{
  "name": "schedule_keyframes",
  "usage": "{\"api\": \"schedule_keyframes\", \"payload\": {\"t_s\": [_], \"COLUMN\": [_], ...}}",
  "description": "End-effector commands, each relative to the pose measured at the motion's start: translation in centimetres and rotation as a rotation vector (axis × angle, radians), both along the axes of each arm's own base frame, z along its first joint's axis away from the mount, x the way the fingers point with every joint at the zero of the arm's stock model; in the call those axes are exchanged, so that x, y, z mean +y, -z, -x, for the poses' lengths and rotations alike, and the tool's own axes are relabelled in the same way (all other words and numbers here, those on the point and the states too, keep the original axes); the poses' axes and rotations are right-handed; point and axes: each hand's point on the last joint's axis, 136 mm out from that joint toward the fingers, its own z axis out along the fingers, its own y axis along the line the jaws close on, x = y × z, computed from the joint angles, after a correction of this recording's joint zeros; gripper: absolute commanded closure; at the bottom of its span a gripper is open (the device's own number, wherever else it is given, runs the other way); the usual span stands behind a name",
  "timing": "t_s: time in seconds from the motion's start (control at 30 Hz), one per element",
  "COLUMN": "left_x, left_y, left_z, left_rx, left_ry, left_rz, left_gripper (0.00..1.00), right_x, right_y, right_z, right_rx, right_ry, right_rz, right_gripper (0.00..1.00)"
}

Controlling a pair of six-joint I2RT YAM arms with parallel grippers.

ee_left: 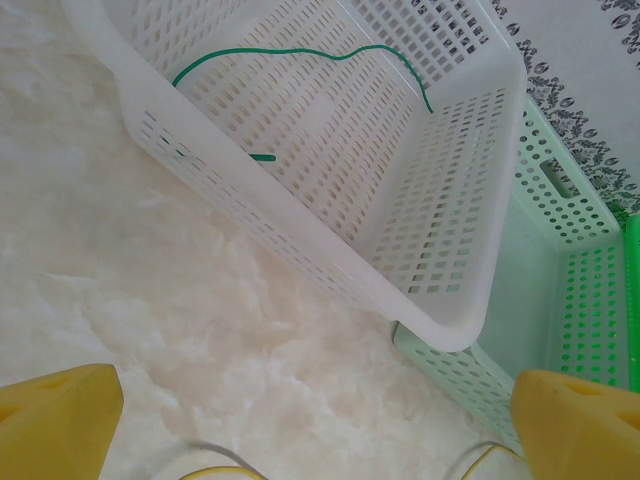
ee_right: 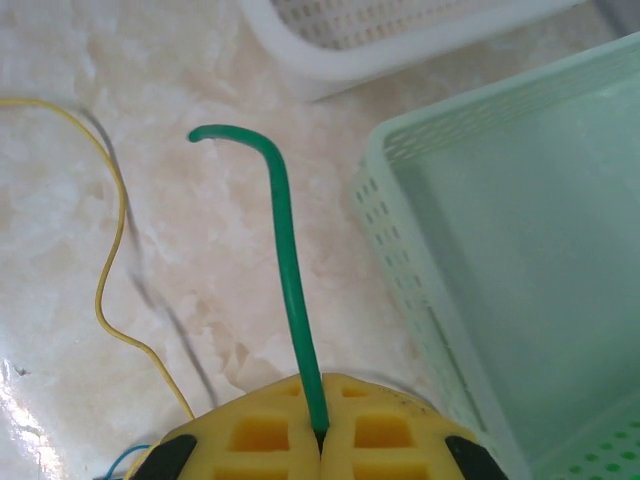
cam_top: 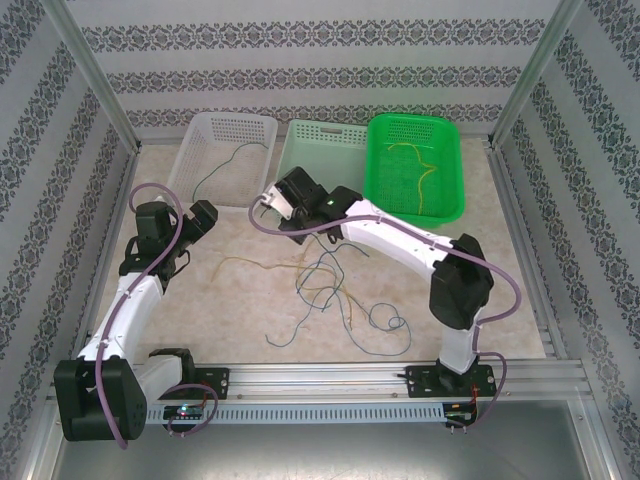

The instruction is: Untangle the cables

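The right hand (ee_right: 320, 440) is clamping shut on a thin dark green cable (ee_right: 290, 280), with its yellow pads (ee_right: 260, 435) meeting around it. In the right wrist view that cable is running straight away from the pads, long axis going up the picture, then hooking left at its free tip. It is sitting beside the corner of the pale green plastic basket (ee_right: 500, 250), outside it. A thin yellow cable (ee_right: 108, 270) is snaking over the pale marbled bench (ee_right: 200, 260) to its left, apart from it.

The left hand (ee_left: 315, 440) is hanging wide open and gripping nothing. Its yellow fingertips (ee_left: 55, 420) are standing far apart above the bench, facing the white perforated plastic basket (ee_left: 330, 200). A second dark green cable (ee_left: 300, 52) is lying inside that basket, waving along its length.

From the top, the loose tangle of thin blue, dark green and yellow cables (cam_top: 330, 290) is sprawling on the bench between the two arms, on the near side of the right hand, with strands pointing every way. One more yellow cable (cam_top: 425, 175) is curling inside the bright green perforated plastic basket (cam_top: 453, 160), long axis running roughly front to back. The three baskets are sitting side by side at the far edge, white on the left and bright green on the right.
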Motion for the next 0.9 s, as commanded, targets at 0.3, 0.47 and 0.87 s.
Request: {"api": "schedule_keyframes", "payload": {"t_s": [0.3, 0.47, 0.87], "left_x": [-0.4, -0.5, -0.7], "left_y": [-1.2, -1.2, -1.0], "left_z": [-0.8, -0.5, -0.1], "left_rx": [-0.045, -0.047, -0.053], "left_ry": [-0.002, 0.000, 0.008], "left_rz": [0.033, 0.038, 0.044], "left_gripper": [0.00, 0.01, 0.00], "right_x": [-0.2, 1.1, 4.4], "right_y": [-14.0, -16.7, -13.7], "right_z": [-3.8, -8.9, -20.7], "right_rx": [-0.257, -0.106, 0.355], "right_ry": [0.116, 0.216, 0.411], "right_rz": [-0.222, -0.496, -1.117], "right_gripper": [1.00, 1.00, 1.00]}}
